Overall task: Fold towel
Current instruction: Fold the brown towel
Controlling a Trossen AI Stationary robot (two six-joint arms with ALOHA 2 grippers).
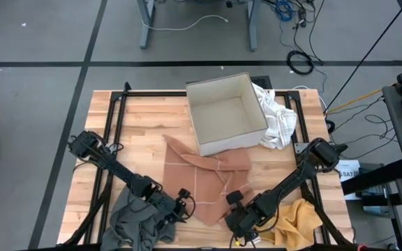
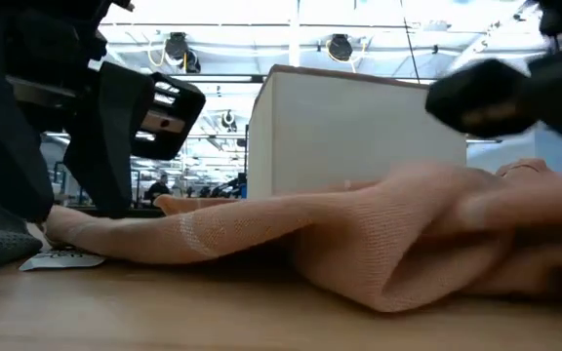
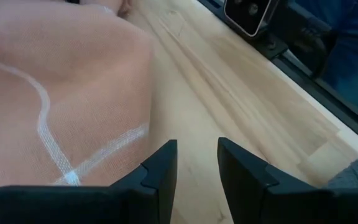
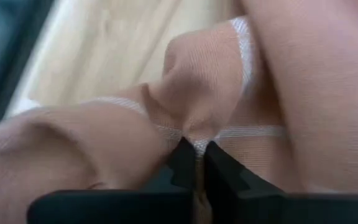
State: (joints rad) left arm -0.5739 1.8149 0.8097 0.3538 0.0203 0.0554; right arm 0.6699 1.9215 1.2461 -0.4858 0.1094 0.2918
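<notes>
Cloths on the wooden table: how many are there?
4: peach towel at the centre, grey cloth front left, yellow cloth front right, white cloth beside the box. More may be hidden.

White box [image 1: 225,111], grey cloth [image 1: 132,219], yellow cloth [image 1: 300,223]

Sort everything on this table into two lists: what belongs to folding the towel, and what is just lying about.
Part of the job:
- peach towel, spread mid-table
- right hand, pinching a fold of the towel
- left hand, fingers apart over bare wood beside the towel

Lying about:
- white box
- white cloth beside the box
- grey cloth
- yellow cloth
</notes>
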